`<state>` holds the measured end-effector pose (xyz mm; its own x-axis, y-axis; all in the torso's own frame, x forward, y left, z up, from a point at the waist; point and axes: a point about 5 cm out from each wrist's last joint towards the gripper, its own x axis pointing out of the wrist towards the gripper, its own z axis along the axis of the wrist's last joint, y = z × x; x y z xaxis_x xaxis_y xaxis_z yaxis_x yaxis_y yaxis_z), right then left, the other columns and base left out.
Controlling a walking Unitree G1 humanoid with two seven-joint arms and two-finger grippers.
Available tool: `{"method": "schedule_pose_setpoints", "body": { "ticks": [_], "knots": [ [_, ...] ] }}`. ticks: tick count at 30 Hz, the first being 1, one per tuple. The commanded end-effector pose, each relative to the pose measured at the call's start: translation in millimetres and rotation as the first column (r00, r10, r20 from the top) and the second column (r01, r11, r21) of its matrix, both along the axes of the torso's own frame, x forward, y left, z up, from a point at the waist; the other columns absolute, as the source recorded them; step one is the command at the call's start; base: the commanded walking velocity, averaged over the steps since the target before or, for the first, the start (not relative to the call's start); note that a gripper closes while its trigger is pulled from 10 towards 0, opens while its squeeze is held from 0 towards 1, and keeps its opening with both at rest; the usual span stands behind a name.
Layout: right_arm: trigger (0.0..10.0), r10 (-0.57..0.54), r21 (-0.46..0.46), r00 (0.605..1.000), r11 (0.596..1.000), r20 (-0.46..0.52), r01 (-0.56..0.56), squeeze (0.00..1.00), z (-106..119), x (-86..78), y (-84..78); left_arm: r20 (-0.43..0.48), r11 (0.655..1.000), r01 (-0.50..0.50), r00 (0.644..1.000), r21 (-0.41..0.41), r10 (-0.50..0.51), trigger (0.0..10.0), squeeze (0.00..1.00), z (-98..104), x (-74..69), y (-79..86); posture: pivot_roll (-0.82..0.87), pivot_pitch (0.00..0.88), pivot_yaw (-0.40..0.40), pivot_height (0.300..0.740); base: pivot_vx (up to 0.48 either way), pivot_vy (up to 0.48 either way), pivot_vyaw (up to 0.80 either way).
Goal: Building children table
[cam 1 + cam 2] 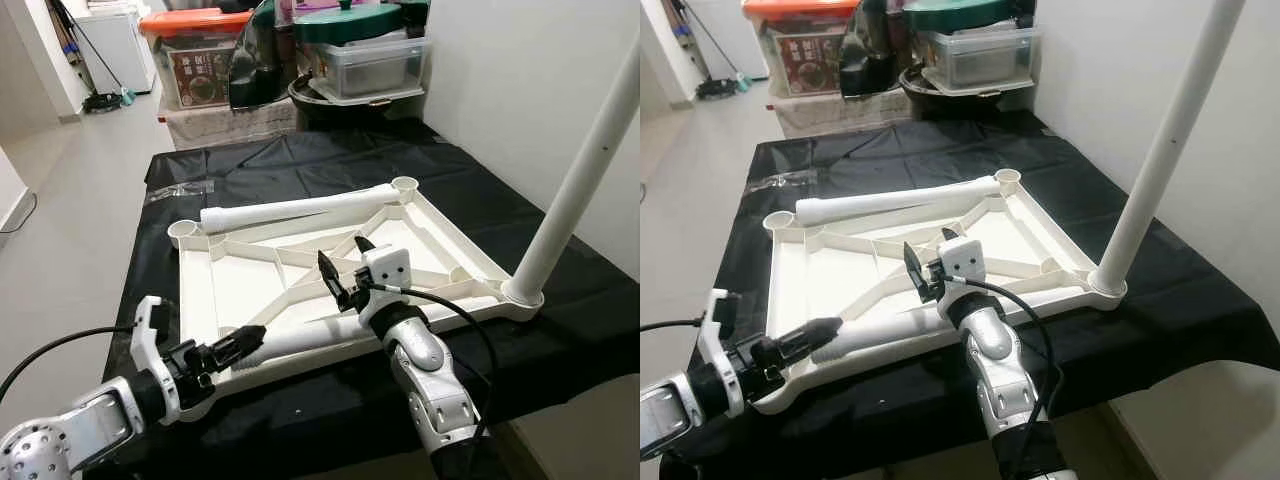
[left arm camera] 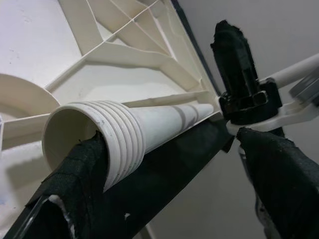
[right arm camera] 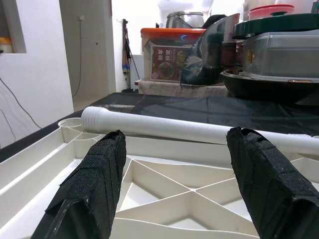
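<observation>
A black cloth [image 1: 300, 160] is covering the work surface, and the white tabletop [image 1: 250, 285] is lying on it upside down, ribs facing up, with one leg [image 1: 580, 170] already standing upright in its near right corner socket. A second leg [image 1: 300, 208] is resting loose along the far edge of the tabletop. The left gripper [image 1: 240, 343] is open wide at the ribbed, hollow end of a third leg [image 1: 310, 338], which is lying along the near edge; one finger [image 2: 75, 174] is sitting inside the tube mouth and the other outside it. The right gripper [image 1: 345, 270] is hovering over the ribs with its fingers spread wide and holding nothing. To do this step well, the left arm would probably need to swing the leg upright, line its ribbed end squarely over an empty corner socket [image 1: 185, 233], and press straight down while the right gripper is steadying the shaft.
</observation>
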<state>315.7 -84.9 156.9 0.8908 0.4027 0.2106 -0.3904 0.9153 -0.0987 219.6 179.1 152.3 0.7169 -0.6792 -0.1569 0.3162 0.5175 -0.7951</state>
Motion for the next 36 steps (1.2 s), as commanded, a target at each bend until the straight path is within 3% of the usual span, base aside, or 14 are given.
{"method": "schedule_pose_setpoints", "body": {
  "ticks": [1,12,13,14,15,16,20,22,23,36],
  "knots": [
    [10.0,0.004,0.001,1.000,1.000,-0.016,-0.004,0.00,-2,-1.0,1.7,0.011,0.999,0.021,1.000,-0.044,-0.021,10.0,0.00,0,-2.1,-0.9,0.04,0.011,0.027,0.740,0.000,0.000,0.00],
    [10.0,0.003,0.002,1.000,1.000,-0.009,-0.003,0.00,1,-0.7,0.8,-0.115,0.998,0.020,0.993,-0.053,-0.026,10.0,0.00,-24,-4.6,-0.5,0.03,0.017,0.029,0.740,0.000,0.000,0.00],
    [10.0,0.001,0.002,1.000,1.000,-0.007,-0.001,0.00,1,-0.8,0.2,-0.131,0.998,0.032,0.991,-0.059,-0.039,8.2,0.00,-27,-5.3,-1.4,0.03,0.019,0.034,0.740,0.000,0.000,0.00],
    [10.0,-0.001,0.001,1.000,1.000,-0.005,0.001,0.00,2,-1.0,-0.6,-0.139,0.996,0.042,0.989,-0.072,-0.052,3.7,0.00,-29,-5.8,-2.5,0.02,0.021,0.035,0.740,0.000,0.000,0.00],
    [10.0,-0.002,0.000,1.000,1.000,-0.003,0.002,0.00,2,-1.1,-1.1,-0.143,0.996,0.049,0.988,-0.081,-0.060,3.7,0.00,-30,-6.0,-3.1,0.02,0.021,0.035,0.740,0.000,0.000,0.00],
    [10.0,-0.004,-0.001,1.000,1.000,-0.001,0.004,0.00,3,-1.2,-2.0,-0.133,0.994,0.052,0.989,-0.091,-0.064,2.6,0.00,-29,-4.9,-3.9,0.01,0.024,0.037,0.740,0.000,0.000,0.00],
    [10.0,-0.006,-0.002,1.000,1.000,0.000,0.006,0.00,3,-1.3,-2.5,-0.125,0.994,0.052,0.990,-0.098,-0.064,2.6,0.00,-29,-3.9,-4.4,0.01,0.024,0.037,0.740,0.000,0.000,0.00],
    [10.0,-0.008,-0.003,1.000,1.000,0.000,0.008,0.00,4,-1.2,-3.7,-0.100,0.991,0.057,0.993,-0.119,-0.069,0.4,0.00,-26,-1.4,-5.1,0.01,0.026,0.038,0.740,0.000,0.000,0.00],
    [10.0,-0.009,-0.004,1.000,1.000,0.000,0.009,0.00,4,-1.2,-4.2,-0.087,0.989,0.065,0.993,-0.132,-0.077,0.0,0.00,-24,-0.7,-5.7,0.00,0.027,0.037,0.740,0.000,0.000,0.00],
    [10.0,0.001,-0.007,1.000,1.000,0.000,-0.001,0.00,5,-1.2,-2.4,-0.036,0.983,0.077,0.996,-0.166,-0.084,0.0,0.00,-20,-2.3,-3.4,0.01,0.019,0.031,0.740,0.000,0.000,0.00]
  ]
}}
